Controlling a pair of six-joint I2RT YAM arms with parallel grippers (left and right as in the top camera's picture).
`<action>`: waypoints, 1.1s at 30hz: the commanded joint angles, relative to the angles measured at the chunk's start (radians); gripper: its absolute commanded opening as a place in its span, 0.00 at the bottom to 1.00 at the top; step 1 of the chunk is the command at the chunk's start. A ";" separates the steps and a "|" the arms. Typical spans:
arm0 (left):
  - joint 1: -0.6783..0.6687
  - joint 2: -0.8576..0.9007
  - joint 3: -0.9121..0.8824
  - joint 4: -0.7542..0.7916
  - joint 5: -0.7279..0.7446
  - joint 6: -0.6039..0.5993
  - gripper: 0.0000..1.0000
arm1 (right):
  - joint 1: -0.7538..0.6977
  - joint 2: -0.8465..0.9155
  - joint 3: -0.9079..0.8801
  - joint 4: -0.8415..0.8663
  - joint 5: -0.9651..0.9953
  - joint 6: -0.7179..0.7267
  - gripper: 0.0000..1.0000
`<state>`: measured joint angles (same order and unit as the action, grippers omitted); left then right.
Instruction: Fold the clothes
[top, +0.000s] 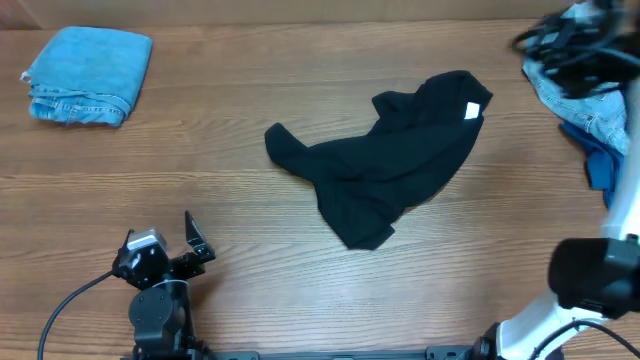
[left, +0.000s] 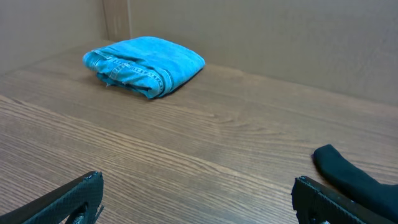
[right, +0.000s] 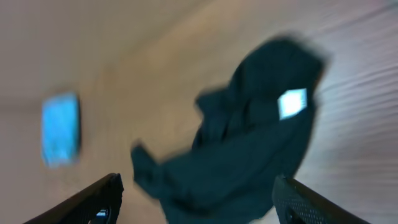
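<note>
A black T-shirt (top: 390, 160) lies crumpled in the middle of the table, its white tag (top: 471, 111) facing up at the far right end. My left gripper (top: 162, 245) sits low near the front left, open, with only bare wood between its fingers (left: 198, 199). One tip of the shirt (left: 348, 177) lies well beyond its right finger. My right gripper (top: 572, 40) is a blur at the far right corner. In its own view it (right: 196, 199) is open, nothing between the jaws, and the shirt (right: 249, 143) lies below it.
A folded light-blue denim piece (top: 88, 75) rests at the far left corner, also seen from the left wrist (left: 146, 62). Loose denim (top: 600, 110) and a royal-blue garment (top: 600, 165) are heaped at the right edge. The right arm's base (top: 590, 275) stands at the front right.
</note>
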<state>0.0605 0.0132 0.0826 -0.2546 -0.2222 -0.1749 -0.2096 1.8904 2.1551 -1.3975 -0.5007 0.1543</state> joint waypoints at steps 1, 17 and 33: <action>-0.001 -0.009 -0.003 0.003 -0.020 0.018 1.00 | 0.211 -0.024 0.003 -0.040 0.218 -0.054 0.81; -0.001 -0.009 -0.003 0.003 -0.020 0.018 1.00 | 0.649 0.274 -0.063 -0.022 0.421 -0.100 0.87; -0.001 -0.009 -0.003 0.003 -0.020 0.018 1.00 | 0.193 0.298 -0.061 0.248 0.393 0.153 0.98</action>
<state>0.0605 0.0132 0.0826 -0.2543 -0.2222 -0.1749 0.1040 2.2204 2.0747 -1.1885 -0.0479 0.2607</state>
